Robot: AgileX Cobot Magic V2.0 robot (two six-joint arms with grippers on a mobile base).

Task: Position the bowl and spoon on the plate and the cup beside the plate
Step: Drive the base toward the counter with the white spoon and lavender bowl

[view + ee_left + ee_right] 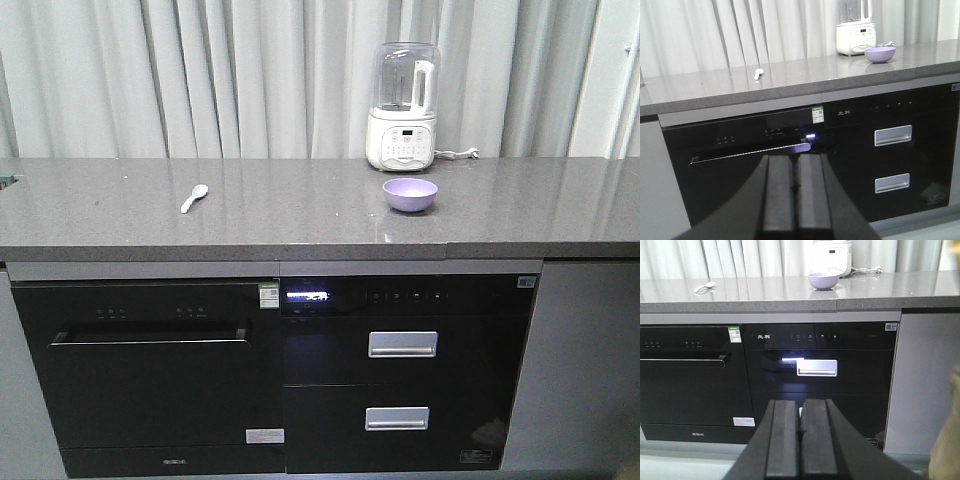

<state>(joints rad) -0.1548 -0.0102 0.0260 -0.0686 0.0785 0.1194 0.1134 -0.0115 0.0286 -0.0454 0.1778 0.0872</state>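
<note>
A lavender bowl [410, 194] sits upright on the grey counter [290, 215], in front of a white blender. The pale spoon [194, 198] lies on the counter well to the left of the bowl. Both also show in the left wrist view, bowl [879, 54] and spoon [758, 74], and in the right wrist view, bowl [823, 280] and spoon [704, 288]. The plate and the cup are out of view. My left gripper [795, 162] and right gripper [800, 407] point sideways, a little above the height of the counter, both shut on nothing.
A white blender [402, 105] with a clear jug stands at the back of the counter, its cord trailing right. Below the counter are a black dishwasher [150, 370] and black drawers with silver handles [402, 344]. Grey curtains hang behind.
</note>
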